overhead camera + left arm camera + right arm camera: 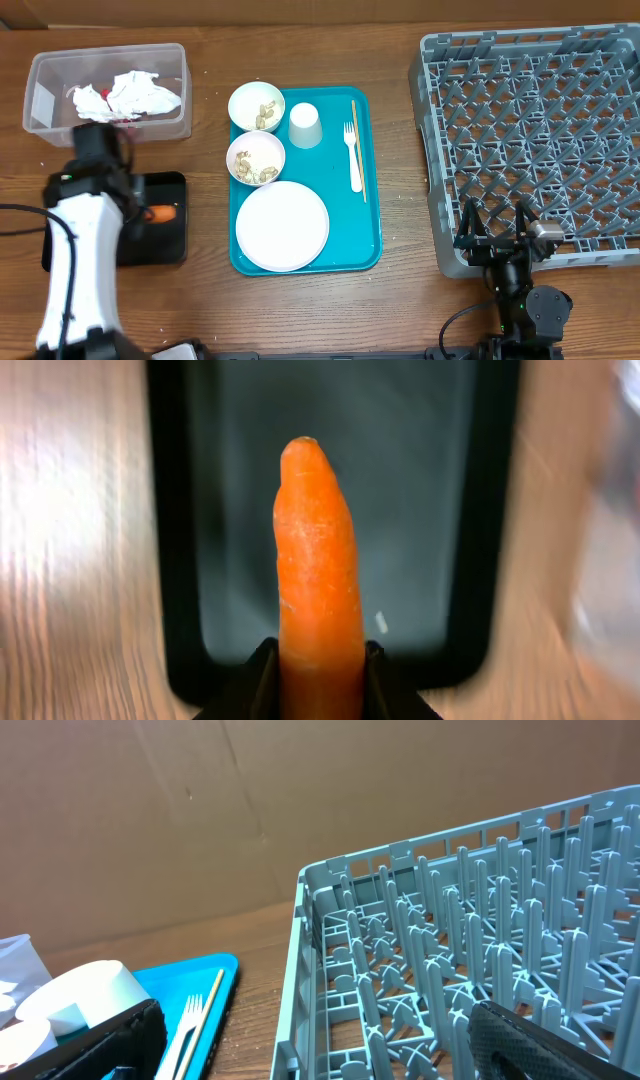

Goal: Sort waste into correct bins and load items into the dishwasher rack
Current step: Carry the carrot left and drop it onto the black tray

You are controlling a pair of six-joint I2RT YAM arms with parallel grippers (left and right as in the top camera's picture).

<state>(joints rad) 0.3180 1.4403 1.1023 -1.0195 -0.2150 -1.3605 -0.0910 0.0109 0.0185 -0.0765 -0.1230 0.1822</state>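
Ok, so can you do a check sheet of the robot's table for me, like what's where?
Surface: brown wooden table.
Job's things: carrot held over the black tray; clear tub holds crumpled paper; teal tray carries a plate, two bowls with nut bits, a cup and a fork; nothing seen in the rack.
Clutter: thin wooden stick beside the fork.
Grippers: left pincer shut on the carrot; right pincer open at the rack's near edge.
Cables: black cable by the left arm.
Surroundings: brown cardboard behind the table.
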